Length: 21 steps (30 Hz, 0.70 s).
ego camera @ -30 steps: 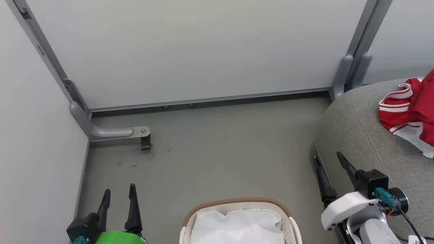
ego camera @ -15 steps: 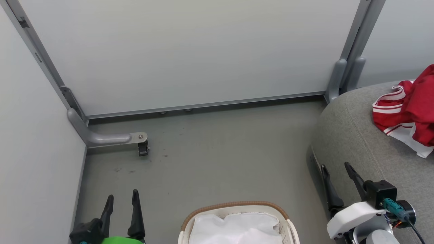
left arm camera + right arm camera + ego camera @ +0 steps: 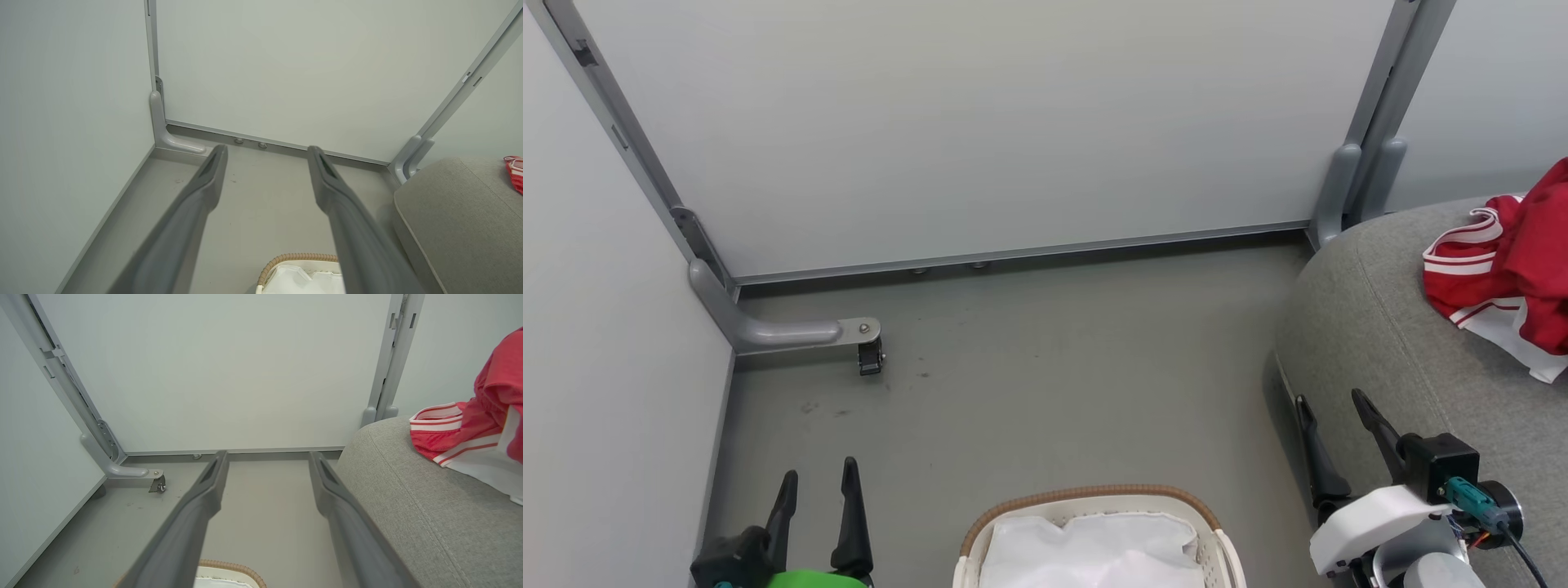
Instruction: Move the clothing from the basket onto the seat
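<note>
From the head, the oval white plastic basket with a brown rim (image 3: 1094, 495) sits low between both arms, with something white inside. The left gripper (image 3: 818, 478) and the right gripper (image 3: 1331, 404) have fingers apart and hold nothing. Soft red and white clothing (image 3: 1494, 269) lies on the big grey sofa seat (image 3: 1380, 327), to the right. From the left wrist, the basket is low, under the right finger. From the right wrist, it is low in the middle, so I think both must reach down.
</note>
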{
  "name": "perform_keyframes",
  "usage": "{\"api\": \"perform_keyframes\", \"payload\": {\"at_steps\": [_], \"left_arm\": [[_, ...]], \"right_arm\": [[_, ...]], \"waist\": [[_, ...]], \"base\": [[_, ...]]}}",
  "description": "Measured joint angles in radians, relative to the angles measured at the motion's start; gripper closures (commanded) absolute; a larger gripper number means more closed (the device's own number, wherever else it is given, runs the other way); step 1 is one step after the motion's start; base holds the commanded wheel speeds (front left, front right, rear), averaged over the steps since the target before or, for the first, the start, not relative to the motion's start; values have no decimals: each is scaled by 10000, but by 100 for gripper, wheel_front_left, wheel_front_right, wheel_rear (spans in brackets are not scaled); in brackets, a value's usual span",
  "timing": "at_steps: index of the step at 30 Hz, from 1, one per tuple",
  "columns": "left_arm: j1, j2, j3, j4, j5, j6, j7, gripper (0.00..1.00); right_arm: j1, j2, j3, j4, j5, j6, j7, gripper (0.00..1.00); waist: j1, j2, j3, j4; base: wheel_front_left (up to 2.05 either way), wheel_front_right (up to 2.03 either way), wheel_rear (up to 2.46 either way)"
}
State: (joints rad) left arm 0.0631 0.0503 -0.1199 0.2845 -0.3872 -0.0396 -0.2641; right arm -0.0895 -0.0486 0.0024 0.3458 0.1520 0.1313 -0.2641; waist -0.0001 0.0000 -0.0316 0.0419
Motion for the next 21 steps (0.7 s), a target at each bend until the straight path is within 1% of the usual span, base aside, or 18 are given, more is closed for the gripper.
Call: {"api": "perform_keyframes", "payload": {"at_steps": [2, 3, 9, 21], "left_arm": [[-4, 0, 12, -52, -59, -4, 2, 0], [-3, 0, 4, -35, -61, -4, 2, 100], [93, -13, -46, 441, -184, -4, 82, 100], [32, -17, 311, 374, -2090, -127, 669, 100]], "right_arm": [[0, 0, 6, 0, 0, 0, 0, 0], [2, 10, 12, 44, -4, 2, 0, 100], [249, 115, 12, 522, 123, 2, 105, 100], [244, 113, -173, 326, 2439, 0, 690, 100]], "waist": [[0, 0, 10, 10], [0, 0, 14, 13], [0, 0, 19, 9], [0, 0, 50, -33]], "base": [[0, 0, 0], [0, 0, 0], [0, 0, 0], [0, 0, 0]]}}
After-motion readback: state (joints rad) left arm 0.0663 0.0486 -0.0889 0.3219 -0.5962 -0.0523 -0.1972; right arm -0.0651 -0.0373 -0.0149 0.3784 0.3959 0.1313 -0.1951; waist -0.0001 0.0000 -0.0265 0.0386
